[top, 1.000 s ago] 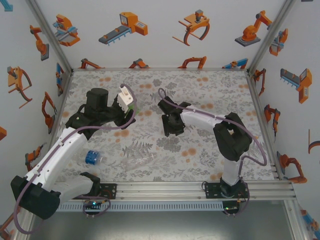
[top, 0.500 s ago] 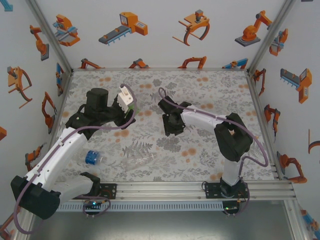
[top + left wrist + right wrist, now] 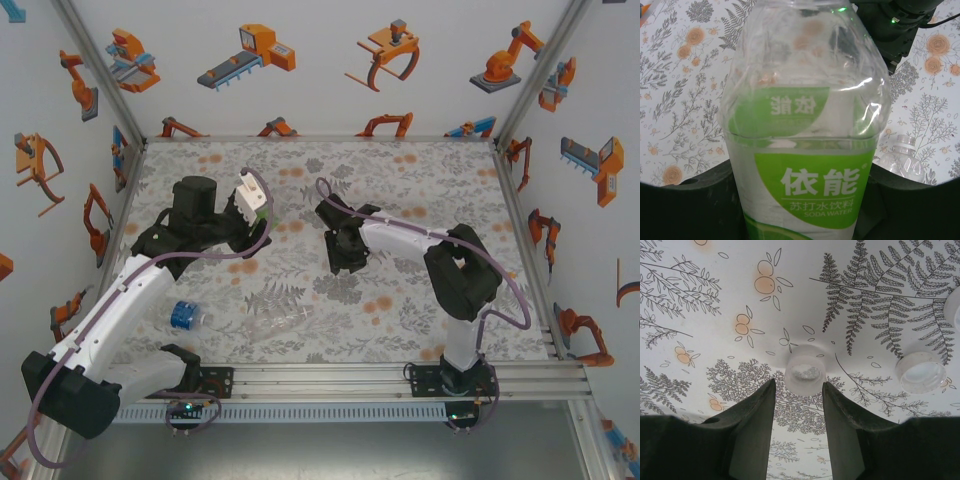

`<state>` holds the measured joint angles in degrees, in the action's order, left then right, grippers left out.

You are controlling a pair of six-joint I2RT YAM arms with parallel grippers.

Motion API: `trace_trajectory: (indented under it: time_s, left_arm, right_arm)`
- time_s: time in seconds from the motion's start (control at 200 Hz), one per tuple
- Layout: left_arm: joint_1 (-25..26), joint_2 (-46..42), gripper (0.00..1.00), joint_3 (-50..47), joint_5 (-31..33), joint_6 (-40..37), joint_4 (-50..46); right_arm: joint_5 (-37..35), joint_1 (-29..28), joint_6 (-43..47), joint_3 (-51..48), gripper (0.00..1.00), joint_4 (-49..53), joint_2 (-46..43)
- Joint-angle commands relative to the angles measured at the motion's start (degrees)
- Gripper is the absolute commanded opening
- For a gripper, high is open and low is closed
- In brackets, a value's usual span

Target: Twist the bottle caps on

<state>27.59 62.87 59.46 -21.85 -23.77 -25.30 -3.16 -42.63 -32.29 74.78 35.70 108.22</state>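
My left gripper (image 3: 240, 212) (image 3: 805, 205) is shut on a clear bottle with a green label (image 3: 252, 196) (image 3: 805, 125) and holds it above the table's left half. The right gripper (image 3: 345, 250) (image 3: 799, 390) points down at the table, open. A white cap (image 3: 805, 374) lies open side up just beyond its fingertips, in line with the gap. A second cap (image 3: 920, 371) lies to the right, and a third (image 3: 955, 307) sits at the frame's right edge. A blue-labelled bottle (image 3: 183, 316) and a plain clear bottle (image 3: 280, 325) (image 3: 902, 161) lie on the table near the front.
The floral table cover (image 3: 420, 180) is bordered by white walls with orange robot pictures. A metal rail (image 3: 400, 378) runs along the near edge by the arm bases. The right arm's body (image 3: 900, 20) shows beyond the held bottle.
The right arm has shifted very slightly above the cap. The left arm, its bottle and the two lying bottles have not moved.
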Motion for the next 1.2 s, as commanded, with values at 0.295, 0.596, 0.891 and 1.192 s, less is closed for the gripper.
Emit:
trace_trajectory:
  time_s: [0.295,0.596,0.891,1.192]
  left_arm:
    - [-0.35,0.23,0.04,-0.13,0.18,-0.05,0.5]
    - [-0.35,0.56,0.04,-0.06,0.08,-0.12,0.55]
    - [-0.35,1.18,0.05,0.15,-0.17,0.08,0.34]
    - [-0.35,1.29,0.05,0.11,-0.2,-0.05,0.47]
  right_arm:
    - [1.36,-0.35,-0.4,0.07,0.4,-1.03,2.34]
    - [4.02,-0.27,-1.69,-1.57,0.26,-4.09,2.13]
    - [24.36,4.97,-9.92,-11.84,0.18,-26.11,-3.02]
    - [28.16,11.96,-15.16,-24.86,0.35,-31.9,-6.64]
